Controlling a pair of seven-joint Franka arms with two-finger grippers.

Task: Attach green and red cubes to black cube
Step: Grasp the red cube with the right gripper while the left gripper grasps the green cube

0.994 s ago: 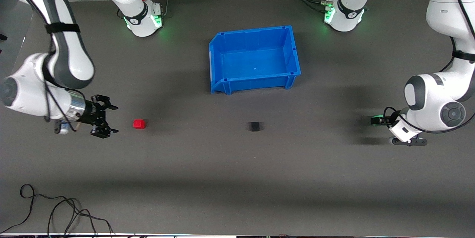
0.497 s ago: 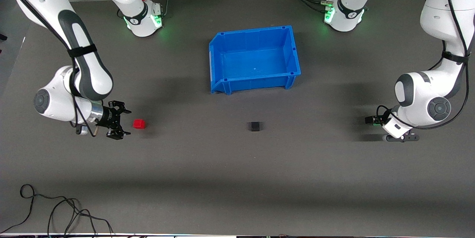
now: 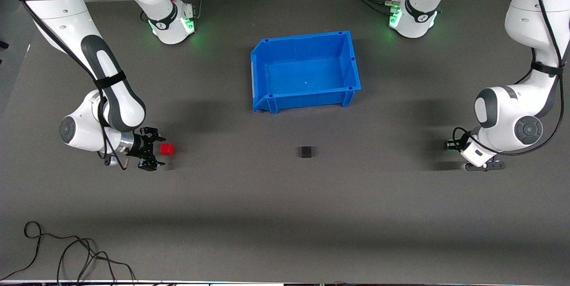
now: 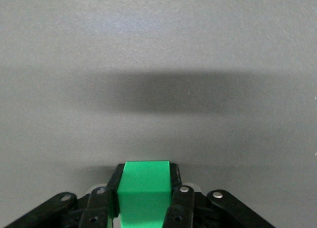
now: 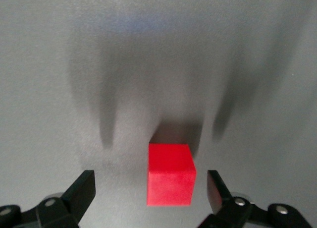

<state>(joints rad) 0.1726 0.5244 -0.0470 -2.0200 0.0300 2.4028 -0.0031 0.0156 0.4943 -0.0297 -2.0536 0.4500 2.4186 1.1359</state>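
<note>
The red cube (image 3: 167, 149) sits on the dark table toward the right arm's end. My right gripper (image 3: 153, 150) is open and low right beside it; in the right wrist view the red cube (image 5: 170, 174) lies between the spread fingertips (image 5: 80, 188), apart from both. The black cube (image 3: 306, 151) sits alone mid-table, nearer the front camera than the blue bin. My left gripper (image 3: 450, 145) is low at the left arm's end of the table, shut on the green cube (image 4: 145, 189), whose green shows best in the left wrist view.
An empty blue bin (image 3: 259, 76) stands mid-table toward the robots' bases. A black cable (image 3: 67, 255) coils on the table at the near corner by the right arm's end.
My right gripper has moved toward the red cube and lower, its open fingers now around it. My left arm shifted slightly and has now closed on the green cube.
</note>
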